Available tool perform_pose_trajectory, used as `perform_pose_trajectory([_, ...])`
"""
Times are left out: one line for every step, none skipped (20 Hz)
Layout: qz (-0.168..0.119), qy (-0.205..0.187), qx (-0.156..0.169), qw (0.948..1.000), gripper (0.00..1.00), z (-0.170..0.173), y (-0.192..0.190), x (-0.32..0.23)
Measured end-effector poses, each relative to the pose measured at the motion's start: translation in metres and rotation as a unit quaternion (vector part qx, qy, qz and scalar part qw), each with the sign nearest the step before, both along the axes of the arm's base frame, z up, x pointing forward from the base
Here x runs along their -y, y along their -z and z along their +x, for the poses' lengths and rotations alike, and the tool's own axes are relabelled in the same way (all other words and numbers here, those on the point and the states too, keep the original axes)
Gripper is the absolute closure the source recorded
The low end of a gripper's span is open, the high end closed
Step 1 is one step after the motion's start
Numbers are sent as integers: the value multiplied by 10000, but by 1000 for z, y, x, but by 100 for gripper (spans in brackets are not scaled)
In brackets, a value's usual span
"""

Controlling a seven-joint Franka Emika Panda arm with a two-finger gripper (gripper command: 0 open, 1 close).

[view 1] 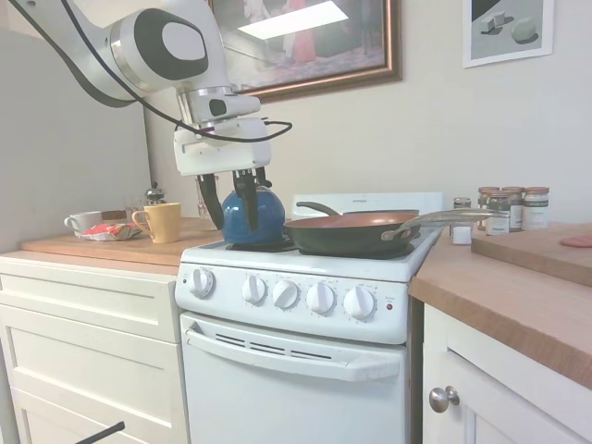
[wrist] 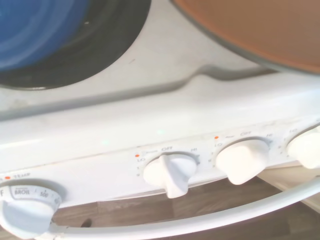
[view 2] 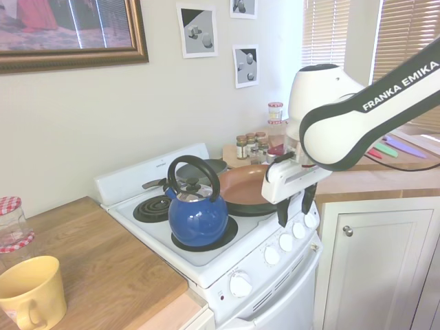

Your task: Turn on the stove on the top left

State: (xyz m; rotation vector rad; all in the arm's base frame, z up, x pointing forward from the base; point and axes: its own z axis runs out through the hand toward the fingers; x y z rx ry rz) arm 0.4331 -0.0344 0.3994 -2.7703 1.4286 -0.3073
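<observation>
First exterior view: gripper (view 1: 231,198) seen raised above the stove (view 1: 296,319); fingers spread (nothing held)
Kettle (view 1: 252,215): set on front burner

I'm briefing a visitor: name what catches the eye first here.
The glossy blue kettle sits on the narrow white stove's front coil burner, beside a wide copper-coloured frying pan. The white arm's open pincer hangs above the knob row.

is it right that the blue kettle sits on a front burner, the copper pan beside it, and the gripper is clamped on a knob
Not quite. The gripper hangs open above the knobs, touching none, as the second exterior view shows. The blue kettle does sit on a front burner, with the copper pan beside it.
</observation>
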Motion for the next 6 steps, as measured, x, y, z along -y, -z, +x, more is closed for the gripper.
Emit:
perform_pose_trajectory([-1,-6,-6,10000,0,0,0,0])
perform_pose_trajectory([-4,-12,-12,10000,0,0,1,-1])
perform_pose_trajectory([-8,-20,-16,10000,0,0,1,-2])
perform_pose_trajectory([-12,-31,-18,10000,0,0,1,-3])
perform_pose_trajectory([-16,-43,-19,10000,0,0,1,-4])
perform_pose_trajectory([-19,-53,-21,10000,0,0,1,-5])
